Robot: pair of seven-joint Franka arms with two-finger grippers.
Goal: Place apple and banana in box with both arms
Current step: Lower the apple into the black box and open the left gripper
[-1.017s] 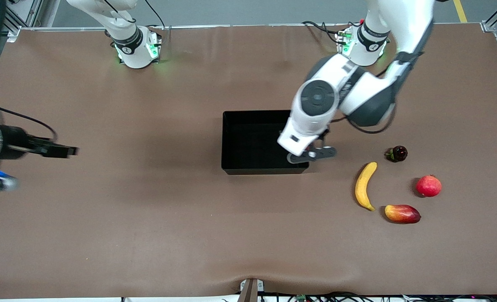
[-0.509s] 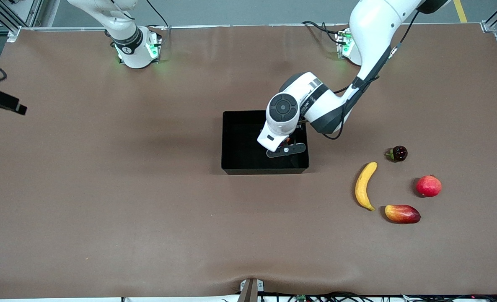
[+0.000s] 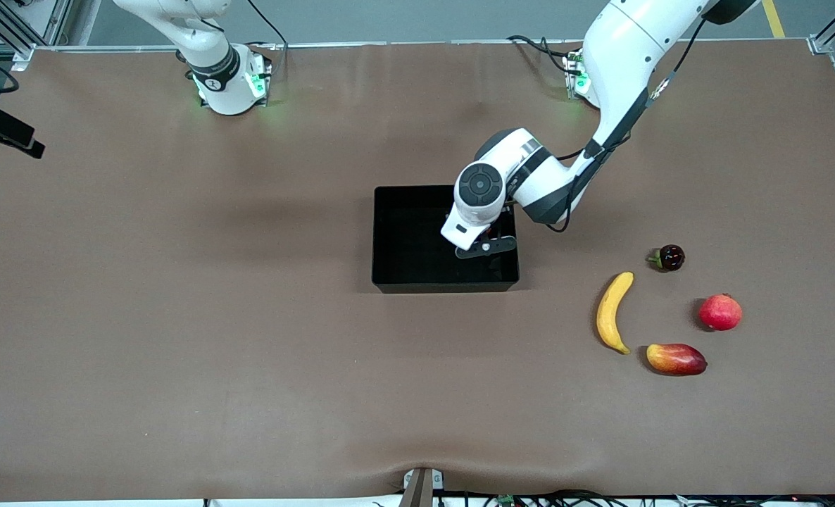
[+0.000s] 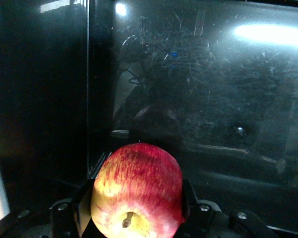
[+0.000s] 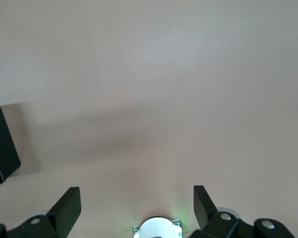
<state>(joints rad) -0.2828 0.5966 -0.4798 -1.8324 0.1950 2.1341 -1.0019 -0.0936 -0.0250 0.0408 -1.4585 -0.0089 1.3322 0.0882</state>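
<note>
My left gripper [image 3: 484, 243] is shut on the apple [image 4: 137, 191], red with yellow patches, stem dimple toward the camera. It holds the apple low inside the black box [image 3: 389, 282], at the end toward the left arm; the box's scratched floor [image 4: 213, 99] lies just below. The arm hides the apple in the front view. The banana [image 3: 612, 312] lies on the table, nearer the front camera than the box, toward the left arm's end. My right gripper [image 5: 136, 208] is open and empty, raised high over the right arm's end of the table [image 3: 5, 134].
A plain red round fruit [image 3: 720, 312], a red-and-yellow mango [image 3: 676, 358] and a small dark fruit [image 3: 669, 258] lie around the banana. The right arm's base [image 5: 156, 229] shows below the right gripper. A black corner [image 5: 0, 146] shows at the edge of the right wrist view.
My left gripper moved from the box's corner to over its inside and lower, still holding the apple. My right gripper drew back toward the right arm's end of the table.
</note>
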